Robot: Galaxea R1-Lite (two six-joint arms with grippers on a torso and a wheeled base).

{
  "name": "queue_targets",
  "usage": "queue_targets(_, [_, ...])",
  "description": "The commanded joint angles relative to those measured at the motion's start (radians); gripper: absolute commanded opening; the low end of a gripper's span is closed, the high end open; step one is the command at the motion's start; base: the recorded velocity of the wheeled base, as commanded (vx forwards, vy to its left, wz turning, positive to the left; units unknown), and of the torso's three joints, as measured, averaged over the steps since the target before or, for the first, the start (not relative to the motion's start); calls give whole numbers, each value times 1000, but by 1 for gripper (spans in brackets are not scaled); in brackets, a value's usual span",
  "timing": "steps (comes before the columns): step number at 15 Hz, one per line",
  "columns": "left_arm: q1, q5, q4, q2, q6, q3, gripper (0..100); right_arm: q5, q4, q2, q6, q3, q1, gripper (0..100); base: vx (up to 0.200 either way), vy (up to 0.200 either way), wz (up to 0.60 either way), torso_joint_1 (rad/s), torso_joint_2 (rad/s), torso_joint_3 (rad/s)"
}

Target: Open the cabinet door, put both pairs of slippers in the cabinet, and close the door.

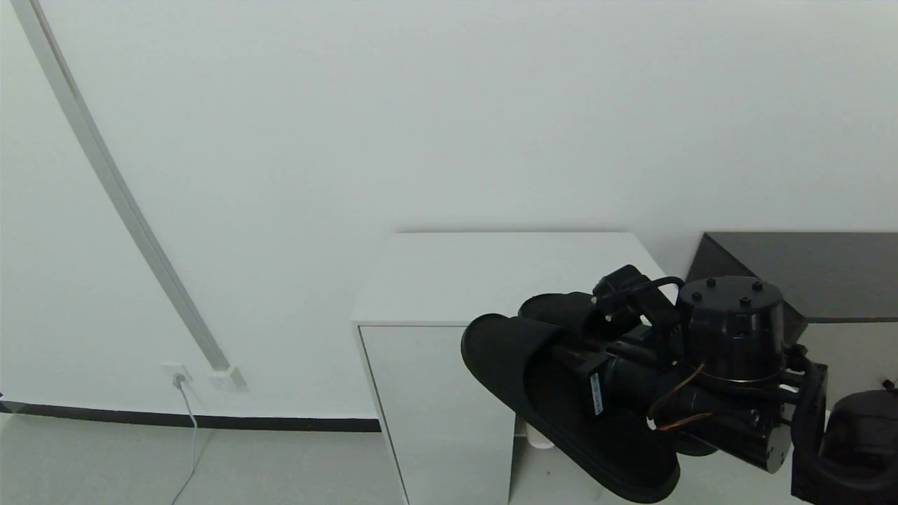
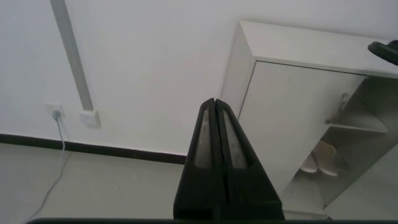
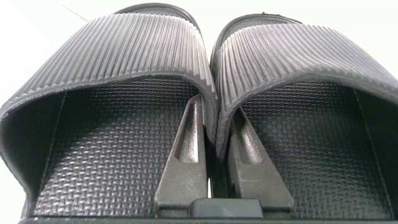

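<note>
— Biggest thing first: what are we facing?

— We are facing the white cabinet [image 1: 505, 273]. Its right half is standing open and showing a shelf [image 2: 354, 127], while its left front panel is sitting flush.

— And the load?

— We are carrying the black slippers [image 1: 505, 354] in the air, in front of that open half and about level with the cabinet's top edge. The right gripper [image 3: 217, 111] is pinching the pair from the heel end. Its two fingers are reaching in under the ribbed straps and squeezing the neighbouring strap edges together, so both shoes are hanging as one bundle.

— Which way are they lying?

— Their long axis is running straight out from the gripper, with the toes leading toward the cabinet and the heels trailing back at the wrist. In our judgement the pair is going to have to travel toe-first, down and inward, to get into the opening. The right arm is the nearer one by a good margin.

— The other arm?

— The left gripper [image 2: 214, 106] is hanging off to the cabinet's left, pressed closed on nothing, and looking across at the open bay.

— Anything already inside?

— We are seeing pale slippers [image 2: 317, 158] resting low in the bay under the shelf. We are judging that one pair is already stowed and that the door is not yet closed.
</note>
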Motion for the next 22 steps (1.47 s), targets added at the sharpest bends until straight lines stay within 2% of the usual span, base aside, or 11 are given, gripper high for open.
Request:
queue_targets(1, [0, 0, 0, 1, 0, 0, 0, 1, -2, 2, 0, 0, 2, 0, 0, -200, 0, 2, 7, -2])
queue_targets(8, [0, 0, 0, 1, 0, 0, 0, -1, -2, 5, 0, 3, 9, 0, 0, -200, 0, 5, 1, 2])
queue_targets(22, [0, 0, 0, 1, 0, 0, 0, -16, -66, 22, 0, 18, 20, 0, 0, 0, 0, 0, 0, 0])
